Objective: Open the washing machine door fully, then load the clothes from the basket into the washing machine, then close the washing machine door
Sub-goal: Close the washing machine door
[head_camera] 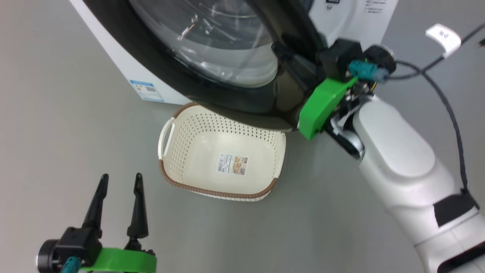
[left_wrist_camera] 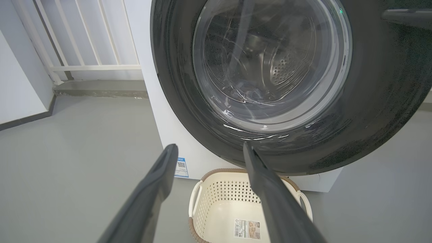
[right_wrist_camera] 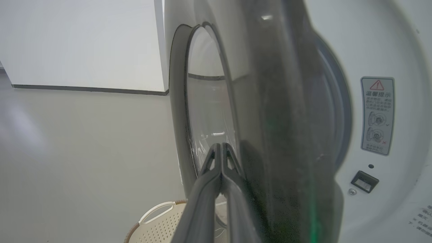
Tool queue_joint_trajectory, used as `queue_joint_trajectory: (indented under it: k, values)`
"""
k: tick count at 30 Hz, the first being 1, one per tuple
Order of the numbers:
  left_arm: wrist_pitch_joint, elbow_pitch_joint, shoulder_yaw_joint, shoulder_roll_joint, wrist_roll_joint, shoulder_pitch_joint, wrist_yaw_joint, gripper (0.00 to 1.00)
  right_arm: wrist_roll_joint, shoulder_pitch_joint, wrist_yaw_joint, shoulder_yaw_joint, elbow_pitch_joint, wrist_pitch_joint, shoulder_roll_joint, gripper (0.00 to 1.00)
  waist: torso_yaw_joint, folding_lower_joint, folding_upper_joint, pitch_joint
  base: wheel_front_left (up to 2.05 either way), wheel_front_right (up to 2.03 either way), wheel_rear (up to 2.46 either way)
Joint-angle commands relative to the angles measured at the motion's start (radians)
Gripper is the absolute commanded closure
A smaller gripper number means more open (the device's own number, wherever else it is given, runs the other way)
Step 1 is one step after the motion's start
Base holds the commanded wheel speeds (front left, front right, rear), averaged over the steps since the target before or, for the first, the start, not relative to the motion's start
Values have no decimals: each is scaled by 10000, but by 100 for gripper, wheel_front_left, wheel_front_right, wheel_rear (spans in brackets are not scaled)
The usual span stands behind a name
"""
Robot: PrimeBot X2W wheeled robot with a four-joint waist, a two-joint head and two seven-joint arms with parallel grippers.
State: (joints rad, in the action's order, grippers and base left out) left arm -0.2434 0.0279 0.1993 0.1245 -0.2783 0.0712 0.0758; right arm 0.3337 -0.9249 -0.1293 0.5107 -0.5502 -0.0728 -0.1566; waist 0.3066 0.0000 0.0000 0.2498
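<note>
The washing machine door point(head_camera: 242, 102) hides the far rim of the basket point(head_camera: 197, 151); its own top is cut off.

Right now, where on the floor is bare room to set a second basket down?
Bare floor lies left of the basket, between the machine and the left gripper, and in front of the basket, up to the right arm. Crowded: under the door, which overhangs the basket's far end.

glossy black door point(left_wrist_camera: 371, 101) with clear glass window, perforated cream plastic basket point(head_camera: 182, 151) bearing a paper label point(head_camera: 232, 163).
</note>
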Motion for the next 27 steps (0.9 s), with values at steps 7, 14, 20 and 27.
queue_joint_trajectory:
  k: [7,14,20,27]
  values:
    - [-173,-7,-150,-197,-81,735,-162,0,-186,-1904,-14,-131,-1541,-560,65,100,606,0,0,876,0,0,0]
    - [-181,-27,-221,-496,-4,1020,-370,0,-439,-3339,-14,-502,-3077,-1137,-14,100,973,0,0,1293,0,0,0]
    - [-182,6,-299,-628,33,1083,-495,0,-652,-4115,-14,-839,-4032,-1464,2,100,1112,0,0,1444,0,0,0]
    - [-182,40,-397,-709,104,1174,-609,0,-853,-4909,-14,-1591,-4987,-1765,80,100,1183,0,0,1599,0,0,0]
